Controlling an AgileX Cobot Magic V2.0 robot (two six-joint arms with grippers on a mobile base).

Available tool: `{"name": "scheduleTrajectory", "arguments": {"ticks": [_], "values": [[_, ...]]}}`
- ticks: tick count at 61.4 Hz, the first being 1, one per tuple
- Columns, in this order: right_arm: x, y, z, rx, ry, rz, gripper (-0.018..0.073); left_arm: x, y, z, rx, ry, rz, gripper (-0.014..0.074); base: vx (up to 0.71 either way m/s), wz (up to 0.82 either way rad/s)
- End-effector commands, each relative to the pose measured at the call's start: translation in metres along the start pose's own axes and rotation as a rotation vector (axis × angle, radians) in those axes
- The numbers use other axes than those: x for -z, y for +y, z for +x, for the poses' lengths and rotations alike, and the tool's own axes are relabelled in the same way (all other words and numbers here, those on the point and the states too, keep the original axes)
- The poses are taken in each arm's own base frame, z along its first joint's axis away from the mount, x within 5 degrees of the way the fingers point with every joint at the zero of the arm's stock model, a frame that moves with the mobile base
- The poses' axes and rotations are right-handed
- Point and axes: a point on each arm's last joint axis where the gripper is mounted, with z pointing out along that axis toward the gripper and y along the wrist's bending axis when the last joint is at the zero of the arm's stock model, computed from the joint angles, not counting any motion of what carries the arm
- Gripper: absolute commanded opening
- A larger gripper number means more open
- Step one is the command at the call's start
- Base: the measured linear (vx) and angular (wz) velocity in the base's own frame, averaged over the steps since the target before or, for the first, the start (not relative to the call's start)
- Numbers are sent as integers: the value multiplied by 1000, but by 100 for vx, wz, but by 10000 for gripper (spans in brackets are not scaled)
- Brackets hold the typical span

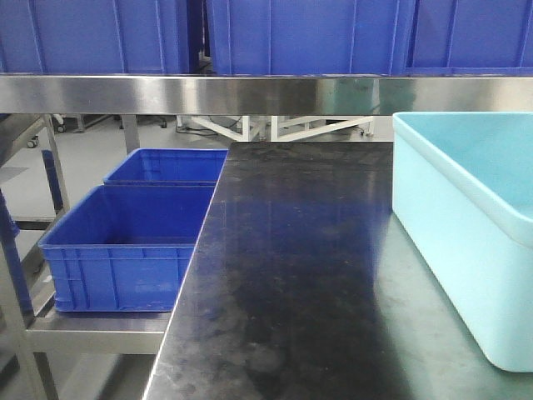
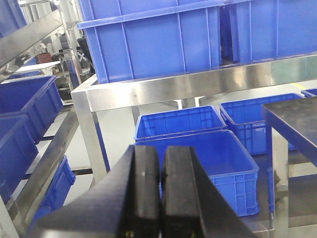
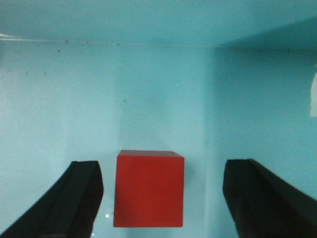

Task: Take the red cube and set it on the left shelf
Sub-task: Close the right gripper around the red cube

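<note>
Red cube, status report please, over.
Right gripper open, straddling red cube, not touching. Cube sits on light-blue tub floor. Left gripper shut, empty, facing left shelf. Nothing blocking the cube.

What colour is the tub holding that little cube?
Pale turquoise; the tub shows best in the right wrist view.

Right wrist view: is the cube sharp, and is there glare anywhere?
Right wrist: cube sharp, evenly lit; tub shadowed top right. Front: tabletop shows streaky reflections, mild glare. Left wrist: fingers soft close up, bins sharp.
</note>
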Motion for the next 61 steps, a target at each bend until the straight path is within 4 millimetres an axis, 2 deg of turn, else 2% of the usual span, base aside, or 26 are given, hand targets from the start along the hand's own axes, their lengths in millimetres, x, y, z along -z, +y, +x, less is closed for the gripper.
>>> {"name": "scheduleTrajectory", "arguments": {"ticks": [1,50,61], "values": [[12,-3,-16,7,-106,9,606,-1,0,0,4,-60,-9,106,0,0],[-4,-2,-15,10,-74,5,601,-1,0,0,4,-60,-9,106,0,0],[-5,-2,-16,10,-83,4,519,-1,0,0,4,-60,-9,106,0,0]]}}
